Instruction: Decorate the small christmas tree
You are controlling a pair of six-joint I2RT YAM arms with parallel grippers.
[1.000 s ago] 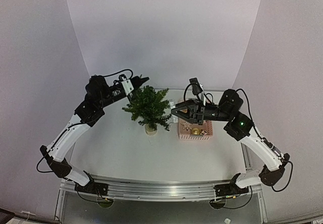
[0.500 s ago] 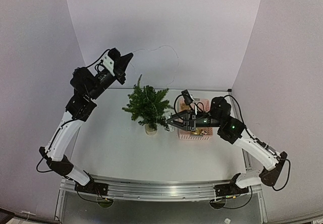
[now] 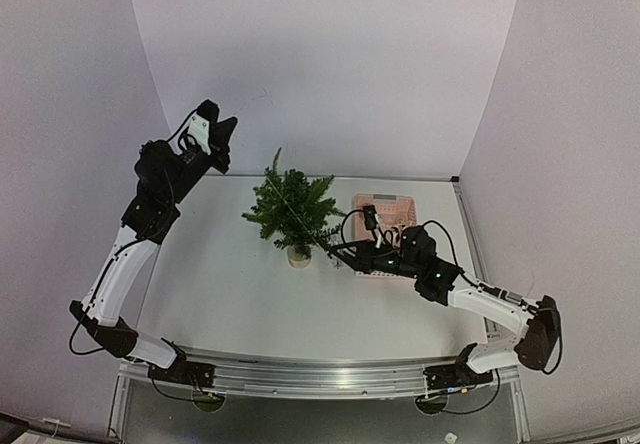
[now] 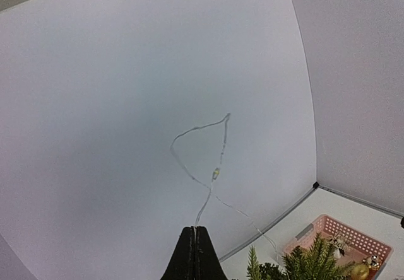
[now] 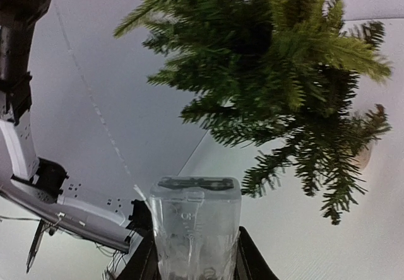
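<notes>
We note a white table (image 3: 230, 294) with a plain matte top, closed in by pale panels (image 3: 330, 64) on the left, back and right. Two things stand directly on it. The tree (image 3: 292, 204) is upright a little left of centre, toward the back, its small pale pot (image 3: 299, 256) flat on the top. To its right, near but not touching, sits a pink basket (image 3: 385, 207) with mesh sides, close to the back right corner. A metal rail (image 3: 320, 369) runs along the near edge.
</notes>
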